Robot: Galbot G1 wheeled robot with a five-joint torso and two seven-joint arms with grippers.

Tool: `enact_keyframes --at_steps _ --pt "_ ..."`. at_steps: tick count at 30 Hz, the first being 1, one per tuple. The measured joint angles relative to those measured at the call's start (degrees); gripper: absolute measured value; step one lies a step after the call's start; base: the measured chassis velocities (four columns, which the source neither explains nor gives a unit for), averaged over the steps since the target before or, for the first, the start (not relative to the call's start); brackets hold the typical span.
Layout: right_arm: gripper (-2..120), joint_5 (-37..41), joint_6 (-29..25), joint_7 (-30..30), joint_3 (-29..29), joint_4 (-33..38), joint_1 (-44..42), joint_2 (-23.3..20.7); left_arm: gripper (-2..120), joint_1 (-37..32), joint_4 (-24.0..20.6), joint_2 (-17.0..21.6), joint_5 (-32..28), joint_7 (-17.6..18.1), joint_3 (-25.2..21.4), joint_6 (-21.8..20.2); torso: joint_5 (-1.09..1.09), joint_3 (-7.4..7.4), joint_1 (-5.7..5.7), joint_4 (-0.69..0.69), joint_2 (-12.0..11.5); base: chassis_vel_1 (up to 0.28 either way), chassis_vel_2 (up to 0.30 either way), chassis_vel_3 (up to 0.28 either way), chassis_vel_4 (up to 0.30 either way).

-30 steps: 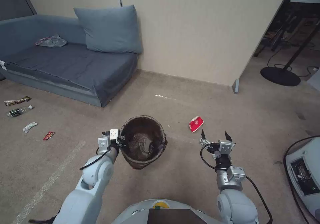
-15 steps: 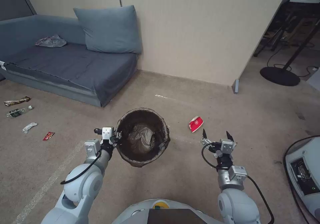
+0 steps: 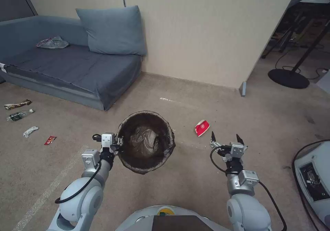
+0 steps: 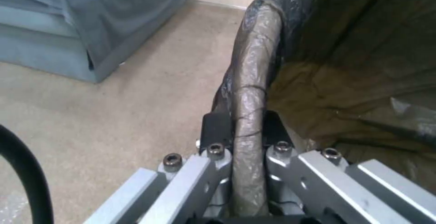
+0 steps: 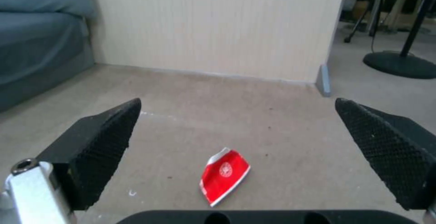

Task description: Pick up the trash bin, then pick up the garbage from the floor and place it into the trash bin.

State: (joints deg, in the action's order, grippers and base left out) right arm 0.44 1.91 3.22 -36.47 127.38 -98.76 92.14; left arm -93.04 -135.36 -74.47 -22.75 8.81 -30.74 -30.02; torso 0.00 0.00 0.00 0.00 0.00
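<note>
The trash bin (image 3: 146, 142), round and lined with a dark brown bag, hangs off the carpet in front of me. My left gripper (image 3: 118, 143) is shut on its near-left rim. In the left wrist view the fingers of the left gripper (image 4: 247, 128) pinch the bag-covered rim of the trash bin (image 4: 254, 64) from both sides. My right gripper (image 3: 225, 139) is open and holds nothing, just short of a red-white carton (image 3: 202, 127) lying flat on the floor. In the right wrist view the carton (image 5: 224, 176) lies ahead of the wide-apart fingers of the right gripper (image 5: 237, 105). More garbage lies far left: a brown wrapper (image 3: 17, 104), a clear bottle (image 3: 19, 114), a white tissue (image 3: 30, 131) and a red wrapper (image 3: 50, 140).
A blue sofa (image 3: 75, 66) with a pillow (image 3: 111, 30) and a grey plastic bag (image 3: 52, 42) stands at the back left. A beige wall panel (image 3: 206, 35) runs behind. A round stand base (image 3: 288, 78) is at the far right, and a white device (image 3: 314, 179) with a cable at the near right.
The left arm has drawn the bin to the left and a little higher, and its opening now faces up more squarely. The right gripper has slid slightly right and back, still open.
</note>
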Motion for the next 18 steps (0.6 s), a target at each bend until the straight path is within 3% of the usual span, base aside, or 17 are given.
enact_keyframes --at_steps 18 --pt "100 0.61 0.1 0.16 -1.39 0.32 -0.13 0.0 3 -0.9 1.32 -0.24 1.61 -1.21 -2.62 -0.12 0.0 0.0 0.0 0.0 0.0 0.0 0.0 0.0 0.0"
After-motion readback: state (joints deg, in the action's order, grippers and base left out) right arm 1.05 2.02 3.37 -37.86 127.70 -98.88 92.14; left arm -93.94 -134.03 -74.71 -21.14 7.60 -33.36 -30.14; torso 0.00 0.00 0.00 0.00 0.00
